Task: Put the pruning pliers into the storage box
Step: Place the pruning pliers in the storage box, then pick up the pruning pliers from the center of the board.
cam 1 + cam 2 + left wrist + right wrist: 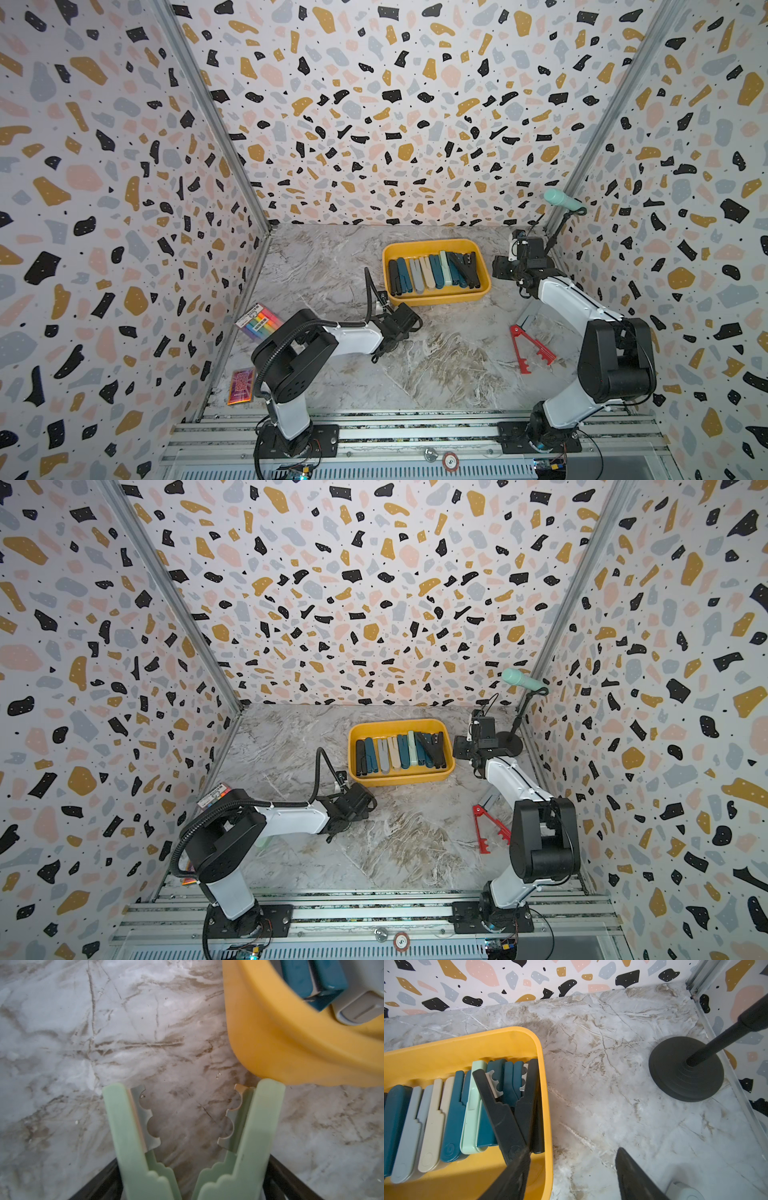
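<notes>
My left gripper (193,1176) is shut on a mint pruning pliers (124,1136); its two arms are spread in a V above the marble table, just short of the storage box's corner (270,1047). In both top views the left gripper (405,320) (359,802) hovers near the front-left corner of the yellow storage box (436,301) (399,777). Several pruning pliers (434,270) (452,1115) lie side by side in the box. A red pruning pliers (530,347) (488,827) lies open on the table by the right arm. My right gripper (500,268) (573,1152) stands open and empty at the box's right end.
A mint microphone (563,199) on a black stand (685,1068) occupies the back right corner. A rainbow-striped packet (257,322) and a shiny card (240,385) lie along the left wall. Patterned walls close three sides.
</notes>
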`<state>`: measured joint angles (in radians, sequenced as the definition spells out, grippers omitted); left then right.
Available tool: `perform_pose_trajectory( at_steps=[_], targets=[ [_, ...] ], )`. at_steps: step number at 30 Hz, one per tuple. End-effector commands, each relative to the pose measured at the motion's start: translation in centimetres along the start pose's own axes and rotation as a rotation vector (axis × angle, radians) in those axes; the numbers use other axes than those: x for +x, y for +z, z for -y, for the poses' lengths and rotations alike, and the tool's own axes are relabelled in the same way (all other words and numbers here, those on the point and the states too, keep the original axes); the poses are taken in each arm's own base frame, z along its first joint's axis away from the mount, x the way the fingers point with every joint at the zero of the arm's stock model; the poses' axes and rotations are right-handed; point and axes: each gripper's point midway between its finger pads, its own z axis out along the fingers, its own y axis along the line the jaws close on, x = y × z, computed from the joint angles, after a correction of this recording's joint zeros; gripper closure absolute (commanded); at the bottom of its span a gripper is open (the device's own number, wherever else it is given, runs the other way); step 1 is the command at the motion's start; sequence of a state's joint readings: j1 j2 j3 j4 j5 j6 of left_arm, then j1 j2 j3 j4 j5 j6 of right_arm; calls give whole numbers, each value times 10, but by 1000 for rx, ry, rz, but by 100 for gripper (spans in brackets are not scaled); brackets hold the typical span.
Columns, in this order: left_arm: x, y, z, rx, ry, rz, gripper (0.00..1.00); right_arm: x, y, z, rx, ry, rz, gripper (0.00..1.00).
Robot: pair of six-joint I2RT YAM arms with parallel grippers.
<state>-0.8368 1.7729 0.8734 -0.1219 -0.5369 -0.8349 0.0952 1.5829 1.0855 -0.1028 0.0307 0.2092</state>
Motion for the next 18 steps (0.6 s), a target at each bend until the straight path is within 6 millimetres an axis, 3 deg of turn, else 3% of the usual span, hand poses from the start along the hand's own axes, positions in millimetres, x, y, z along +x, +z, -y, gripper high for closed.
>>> perform_pose_trajectory(
  at_steps=[1, 14, 18],
  targets=[
    [3, 5, 1, -15, 46, -6, 6, -12, -17, 2, -5, 16, 53, 32],
    [8, 4, -8, -17, 53, 2, 34, -13, -20, 4, -4, 13, 62, 32],
    [13, 4, -11, -11, 53, -7, 39, -12, -20, 5, -1, 12, 59, 32]
  ],
)
